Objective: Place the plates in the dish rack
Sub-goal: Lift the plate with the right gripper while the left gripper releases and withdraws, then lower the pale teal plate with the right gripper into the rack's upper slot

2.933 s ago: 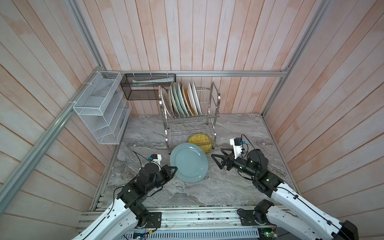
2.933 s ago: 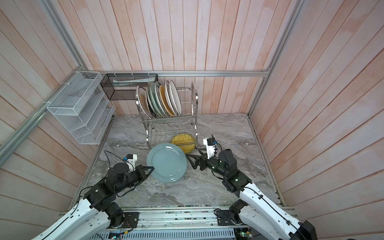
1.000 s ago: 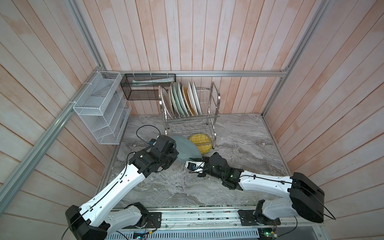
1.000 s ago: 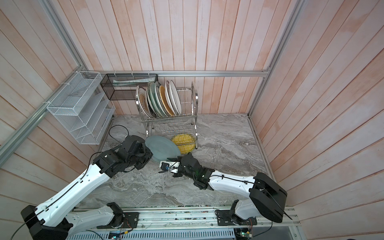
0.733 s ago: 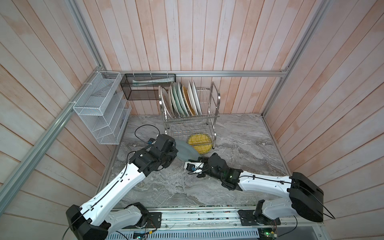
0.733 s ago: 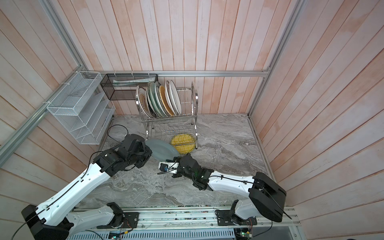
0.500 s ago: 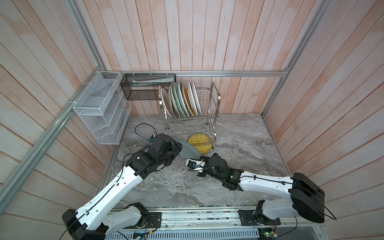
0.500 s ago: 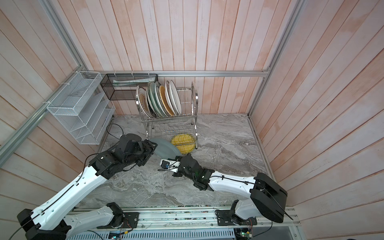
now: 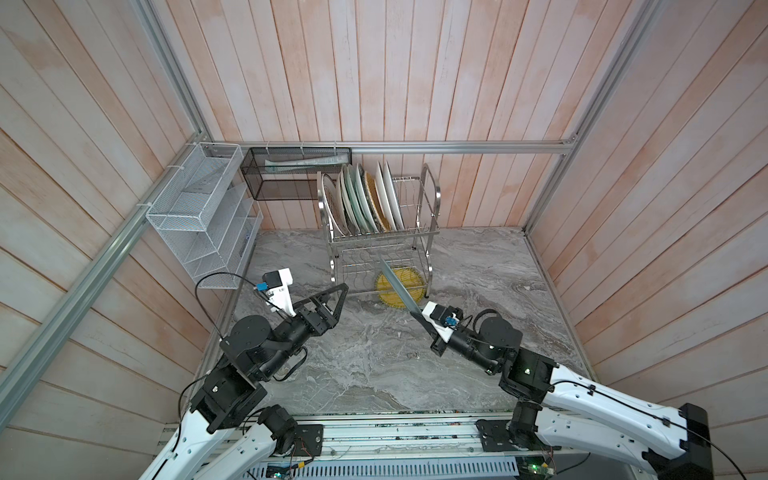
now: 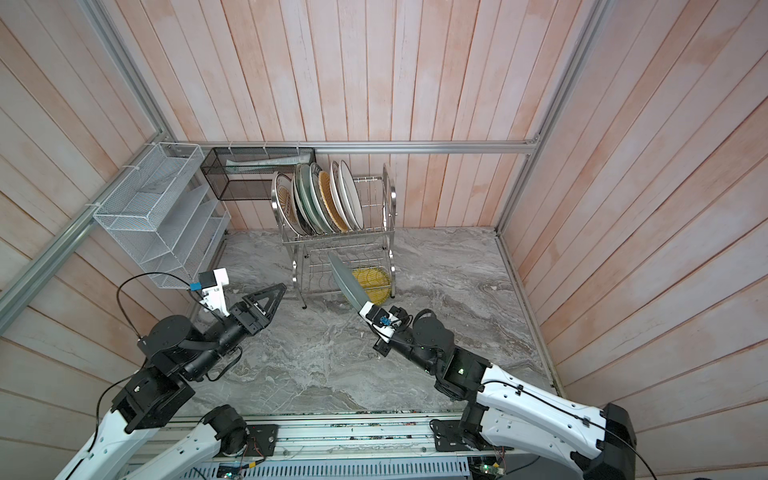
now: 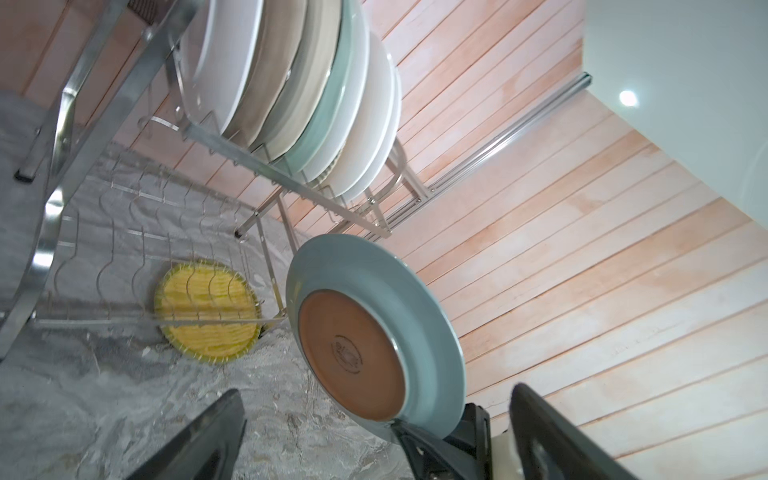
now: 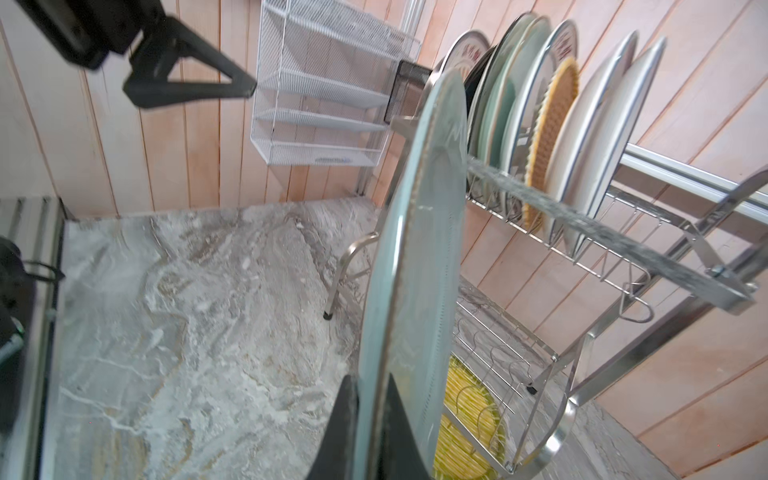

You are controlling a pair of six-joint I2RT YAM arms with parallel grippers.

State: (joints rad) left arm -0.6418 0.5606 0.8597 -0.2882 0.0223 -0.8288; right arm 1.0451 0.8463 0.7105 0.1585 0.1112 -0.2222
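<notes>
Left pincer [image 9: 340, 291] withdrawn, released; right pincer [image 9: 418, 318] alone clenches grey-blue plate [image 9: 395, 284] edge-on, 6 o'clock of dish rack [image 9: 432, 198].

Open tabletop [image 9: 365, 365] lies between the arms and right of the dish rack [image 9: 432, 195]. Its upper tier is packed with plates [image 9: 361, 203] at the left; you'll find free slots only at the right. The lower slots are empty, but the grey-blue plate [image 9: 395, 282] in the right claw [image 12: 370, 415] hangs edge-on before them, and a yellow plate [image 9: 411, 280] lies beneath.
</notes>
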